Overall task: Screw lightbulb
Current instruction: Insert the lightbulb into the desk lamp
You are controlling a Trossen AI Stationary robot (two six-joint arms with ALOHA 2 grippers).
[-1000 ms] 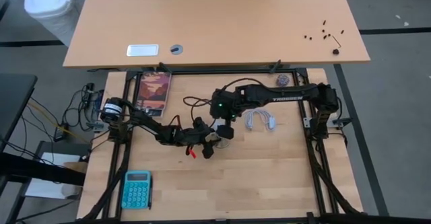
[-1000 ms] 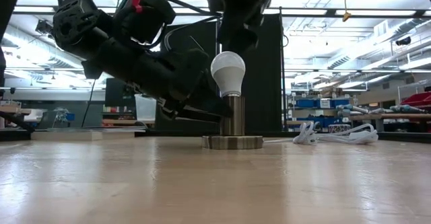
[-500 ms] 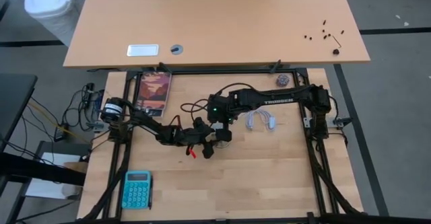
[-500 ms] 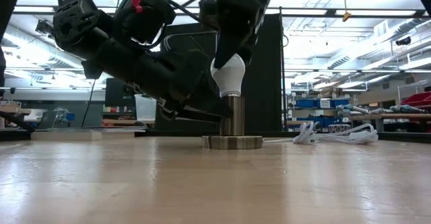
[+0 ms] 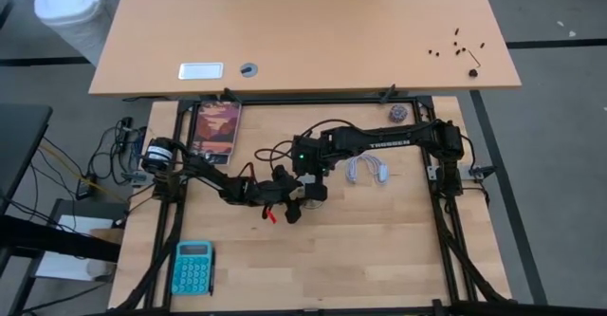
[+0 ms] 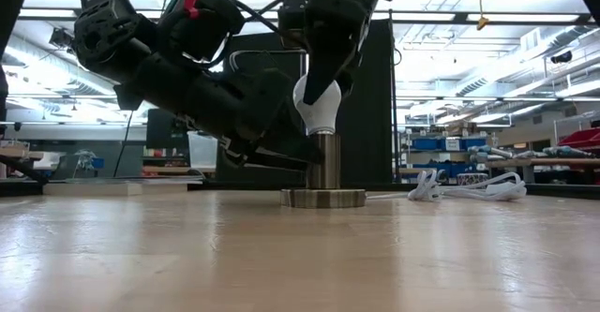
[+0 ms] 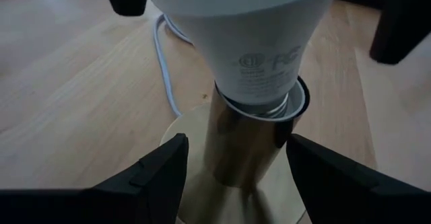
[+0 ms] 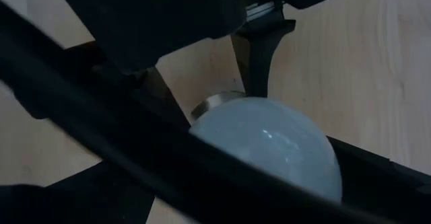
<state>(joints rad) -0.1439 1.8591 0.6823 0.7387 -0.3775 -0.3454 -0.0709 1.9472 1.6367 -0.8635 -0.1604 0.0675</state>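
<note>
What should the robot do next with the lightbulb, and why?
Probably close the right gripper on the lightbulb and start twisting. Its open fingers sit around the bulb's top, the bulb stands in the socket, and the left gripper steadies the socket.

Both grippers met mid-table: left gripper (image 5: 296, 202) reached in from 9 o'clock, right gripper (image 5: 309, 185) from 3. Teal calculator (image 5: 193, 267) sat at 7 o'clock, white cord (image 5: 366, 169) just right of centre.

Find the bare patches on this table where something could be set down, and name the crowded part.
Free: the stretch between the calculator and the table's right edge. Crowded: the middle, where both grippers meet at the lightbulb, beside the white cord.
</note>
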